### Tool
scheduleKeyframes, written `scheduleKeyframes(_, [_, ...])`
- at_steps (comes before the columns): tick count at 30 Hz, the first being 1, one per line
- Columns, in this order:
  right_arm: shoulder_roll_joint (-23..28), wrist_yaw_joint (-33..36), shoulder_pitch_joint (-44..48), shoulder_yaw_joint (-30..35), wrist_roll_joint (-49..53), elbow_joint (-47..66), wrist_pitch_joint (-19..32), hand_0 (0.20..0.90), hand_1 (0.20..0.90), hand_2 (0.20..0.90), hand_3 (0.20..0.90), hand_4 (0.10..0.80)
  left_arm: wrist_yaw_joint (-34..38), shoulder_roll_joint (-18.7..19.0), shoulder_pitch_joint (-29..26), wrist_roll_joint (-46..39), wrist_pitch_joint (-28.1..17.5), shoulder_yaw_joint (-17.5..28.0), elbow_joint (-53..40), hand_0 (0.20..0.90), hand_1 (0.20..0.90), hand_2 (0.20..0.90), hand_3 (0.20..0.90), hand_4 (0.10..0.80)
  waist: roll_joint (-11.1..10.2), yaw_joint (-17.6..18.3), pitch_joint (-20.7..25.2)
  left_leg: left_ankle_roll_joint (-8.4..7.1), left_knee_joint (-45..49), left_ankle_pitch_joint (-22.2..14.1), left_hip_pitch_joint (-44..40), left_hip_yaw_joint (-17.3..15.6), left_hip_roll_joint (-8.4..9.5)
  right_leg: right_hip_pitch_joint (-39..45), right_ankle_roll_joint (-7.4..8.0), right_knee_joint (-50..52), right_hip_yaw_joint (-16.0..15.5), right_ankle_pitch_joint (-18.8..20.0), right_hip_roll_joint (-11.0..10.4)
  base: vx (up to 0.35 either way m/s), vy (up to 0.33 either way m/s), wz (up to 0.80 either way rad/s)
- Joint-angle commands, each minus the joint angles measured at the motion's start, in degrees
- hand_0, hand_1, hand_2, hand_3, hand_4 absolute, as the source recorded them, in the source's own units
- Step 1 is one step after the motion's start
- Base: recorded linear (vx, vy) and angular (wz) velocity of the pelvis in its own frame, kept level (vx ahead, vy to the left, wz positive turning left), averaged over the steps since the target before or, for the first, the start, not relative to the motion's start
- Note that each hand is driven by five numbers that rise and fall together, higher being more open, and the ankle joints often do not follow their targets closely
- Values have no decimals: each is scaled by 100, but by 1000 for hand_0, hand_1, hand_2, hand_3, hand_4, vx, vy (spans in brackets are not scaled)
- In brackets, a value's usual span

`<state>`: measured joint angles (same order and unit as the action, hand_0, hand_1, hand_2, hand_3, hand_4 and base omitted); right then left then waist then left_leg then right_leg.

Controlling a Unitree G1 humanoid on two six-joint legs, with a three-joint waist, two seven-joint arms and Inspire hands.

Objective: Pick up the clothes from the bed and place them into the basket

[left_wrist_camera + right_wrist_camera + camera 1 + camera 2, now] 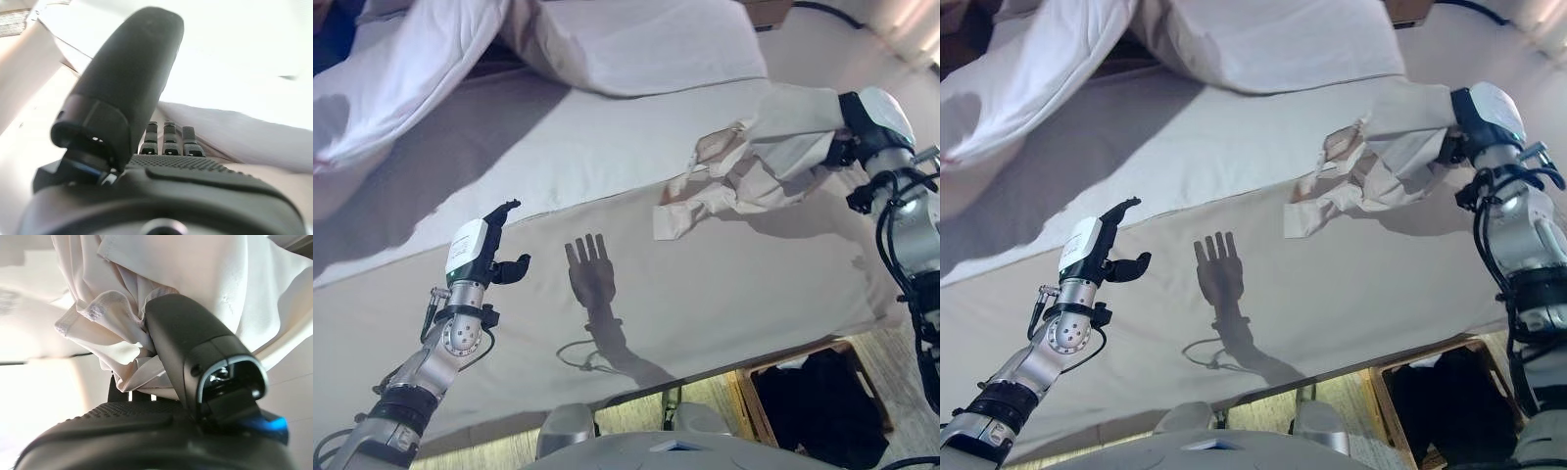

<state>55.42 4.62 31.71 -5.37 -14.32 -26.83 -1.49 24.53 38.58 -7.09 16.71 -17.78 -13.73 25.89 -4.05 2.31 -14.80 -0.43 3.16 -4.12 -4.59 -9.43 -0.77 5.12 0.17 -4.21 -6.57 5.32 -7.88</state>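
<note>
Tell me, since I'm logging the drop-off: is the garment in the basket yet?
Not yet. The pale garment hangs bunched in the right hand above the bed; the basket sits below.

Light falls strongly from above and somewhat behind the robot, so the bed [636,264] is bright and carries hard-edged shadows. The left hand [494,257] throws a crisp dark shadow with spread fingers onto the beige cover just beside it. The pale garment [754,162] casts a softer shadow under its folds. A broad grey shade lies across the sheet below the white duvet [421,69]. The left wrist view is washed out to near white past the hand, whose thumb [132,78] is blurred from closeness. The right wrist view shows glare on the cloth and soft focus on the thumb [195,347].
</note>
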Motion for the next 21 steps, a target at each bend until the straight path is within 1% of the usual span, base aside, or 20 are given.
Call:
scheduleKeyframes(1, [670, 551, -283, 467, 235, 601, 310, 300, 300, 300, 200, 100, 140, 58, 214, 177, -545, 25, 255, 900, 900, 900, 900, 800, 208, 129, 1050, -48, -600, 225, -204, -149, -243, -342, 536, 429, 107, -338, 371, 7, 11, -35])
scheduleKeyframes(5, [776, 575, -1006, 1197, 355, 805, 202, 300, 300, 300, 200, 100, 76, -14, 138, 277, -657, -26, 416, 900, 900, 900, 900, 800, 197, 429, 1115, -33, -604, 149, -286, -361, -274, -408, 574, 373, 400, -283, 445, -2, 3, -40])
scheduleKeyframes(7, [807, 567, -1243, 1446, 401, 841, 253, 300, 300, 300, 200, 100, 62, -33, 122, 293, -641, -31, 438, 900, 900, 900, 900, 800, 190, 550, 1136, -31, -583, 115, -307, -460, -280, -442, 585, 328, 519, -239, 476, -16, 0, -21])
scheduleKeyframes(10, [856, 541, -1636, 1818, 447, 919, 290, 300, 300, 300, 200, 100, 15, -61, 100, 322, -642, -26, 473, 900, 900, 900, 900, 800, 190, 737, 1165, -20, -534, 58, -318, -599, -290, -508, 600, 298, 689, -195, 532, -17, -3, -49])
scheduleKeyframes(11, [862, 519, -1932, 2070, 466, 1006, 300, 300, 300, 300, 200, 100, -14, -69, 77, 324, -637, -28, 486, 900, 900, 900, 900, 800, 194, 822, 1187, -11, -502, 27, -313, -680, -296, -563, 600, 309, 800, -186, 580, -13, 0, -40])
scheduleKeyframes(12, [861, 517, -1950, 2086, 465, 1013, 299, 300, 300, 300, 200, 100, -14, -68, 73, 324, -637, -35, 487, 900, 900, 900, 900, 800, 193, 813, 1189, -12, -500, 26, -312, -683, -296, -566, 600, 310, 803, -186, 581, -7, 10, -42])
scheduleKeyframes(13, [848, 526, -2207, 2270, 470, 1033, 341, 300, 300, 300, 200, 100, -19, -101, 65, 321, -611, -31, 485, 900, 900, 900, 900, 800, 219, 965, 1184, 4, -477, -35, -352, -738, -305, -578, 614, 332, 886, -210, 629, -21, -2, -47])
scheduleKeyframes(14, [825, 492, -2410, 2447, 484, 1053, 341, 300, 300, 300, 200, 100, -37, -103, 36, 329, -612, -60, 482, 900, 900, 900, 900, 800, 209, 987, 1216, -2, -460, -12, -316, -788, -306, -640, 604, 334, 954, -173, 654, -26, -5, -40])
scheduleKeyframes(19, [760, 329, -2998, 2867, 584, 919, 520, 300, 300, 300, 200, 100, -126, -118, 3, 369, -597, -89, 403, 900, 900, 900, 900, 800, 226, 1167, 1253, -3, -393, -65, -318, -936, -326, -737, 608, 352, 1108, -142, 728, -17, -19, -25])
scheduleKeyframes(21, [725, 305, -3097, 2911, 607, 864, 545, 300, 300, 300, 200, 100, -144, -117, -9, 357, -586, -111, 374, 900, 900, 900, 900, 800, 234, 1194, 1263, -4, -365, -82, -305, -966, -330, -765, 608, 359, 1132, -134, 739, -11, -17, -21])
